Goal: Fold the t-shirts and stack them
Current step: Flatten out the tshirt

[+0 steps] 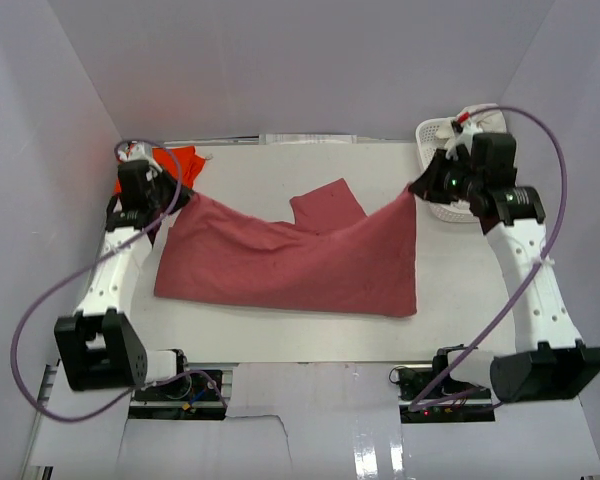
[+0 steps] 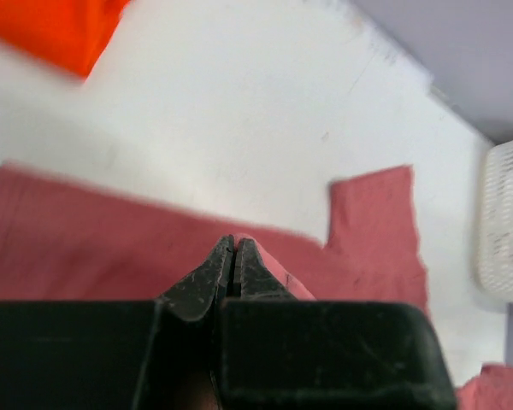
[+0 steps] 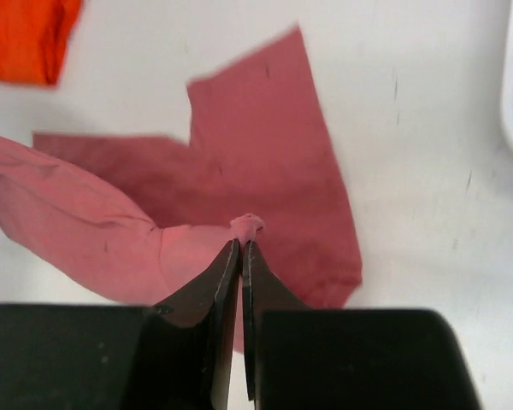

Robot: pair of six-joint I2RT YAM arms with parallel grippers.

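Observation:
The large dusty rose-red t-shirt [image 1: 290, 262] hangs stretched between both arms, its lower part draped on the white table [image 1: 450, 290]. My left gripper [image 1: 185, 196] is shut on its left corner, and the cloth [image 2: 274, 265] pokes out past the tips. My right gripper [image 1: 416, 190] is shut on the right corner, where a small wad of cloth [image 3: 250, 225] shows above the tips. A sleeve [image 1: 325, 205] lies flat on the table behind the raised edge. The bright orange-red t-shirt [image 1: 180, 160] lies at the back left, behind the left gripper.
A white plastic lattice basket [image 1: 445, 150] stands at the back right, just behind the right gripper. Grey walls close in the table on three sides. Purple cables loop beside each arm.

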